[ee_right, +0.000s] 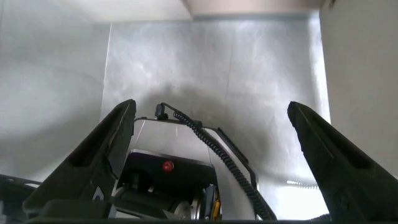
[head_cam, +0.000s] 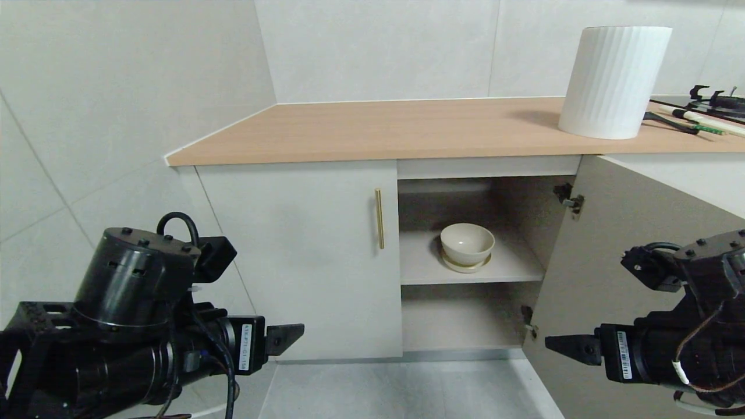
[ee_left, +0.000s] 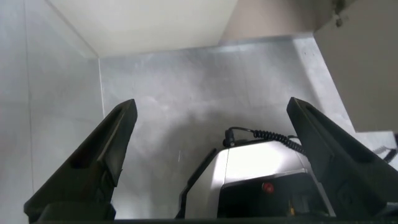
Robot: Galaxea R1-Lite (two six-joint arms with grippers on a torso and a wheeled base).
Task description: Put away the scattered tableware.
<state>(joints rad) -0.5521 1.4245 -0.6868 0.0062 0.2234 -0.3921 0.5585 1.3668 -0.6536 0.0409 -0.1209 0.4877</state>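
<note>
Tan wooden countertop (head_cam: 378, 128) above grey cabinet (head_cam: 302, 256), right door (head_cam: 611, 262) open; cream ceramic bowl (head_cam: 467, 243) rests on cream saucer (head_cam: 464, 266) on its upper shelf (head_cam: 515, 265). Left gripper (ee_left: 211, 106) and right gripper (ee_right: 211, 107) hang low, jaws spread, empty.

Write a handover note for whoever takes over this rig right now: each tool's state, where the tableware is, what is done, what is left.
Left tool: open, empty, low before the cabinet.
Right tool: open, empty, low by the open right door.
Things: the bowl sits on a plate on the upper shelf. Thin stick-like items lie at the countertop's right end beside a white ribbed container; what they are is unclear.
Done: bowl and plate stowed.
Left: probably check those items, then shut the door.
</note>
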